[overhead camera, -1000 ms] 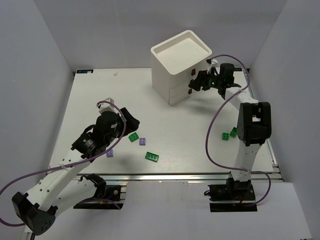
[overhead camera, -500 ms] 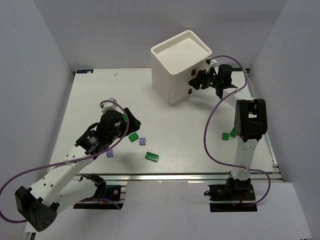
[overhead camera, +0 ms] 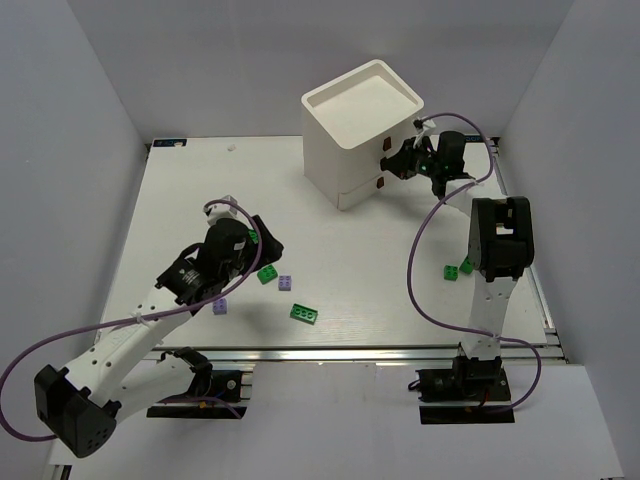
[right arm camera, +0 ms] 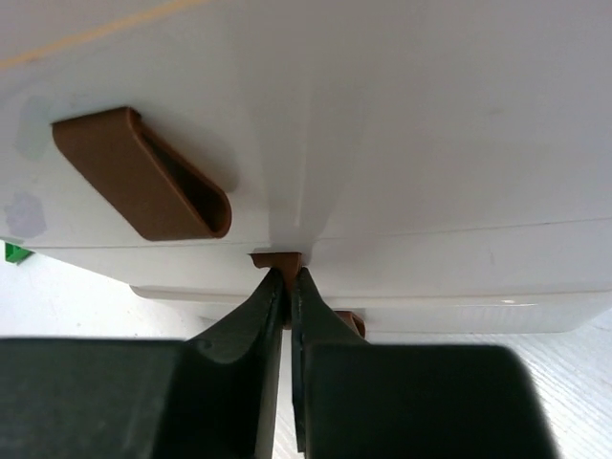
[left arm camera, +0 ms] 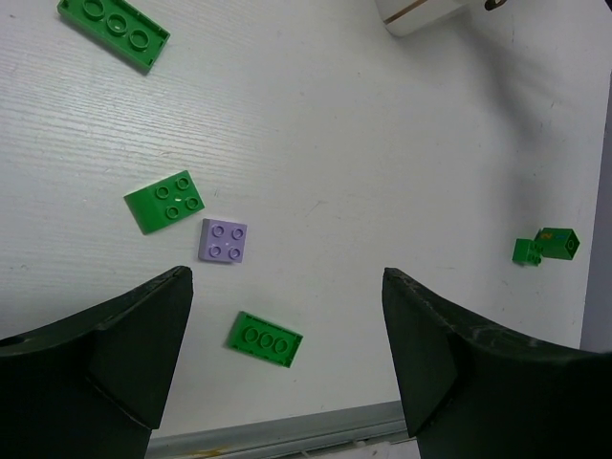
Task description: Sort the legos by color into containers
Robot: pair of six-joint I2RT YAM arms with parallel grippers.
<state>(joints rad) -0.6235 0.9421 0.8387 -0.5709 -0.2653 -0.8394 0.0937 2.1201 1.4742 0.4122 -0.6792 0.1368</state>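
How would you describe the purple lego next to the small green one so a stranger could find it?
From the white cube-shaped plastic chest at the back, come toward the near edge to the loose bricks. The light purple square four-stud brick lies just right of a green square brick. It is the only purple one with a green neighbour; the other purple brick sits alone, further left.

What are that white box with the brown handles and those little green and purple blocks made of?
The white box looks like moulded plastic, smooth with a soft sheen and rounded edges. Its brown handle seems matte plastic, though it might be rubbery. The green block and purple block look like shiny studded plastic.
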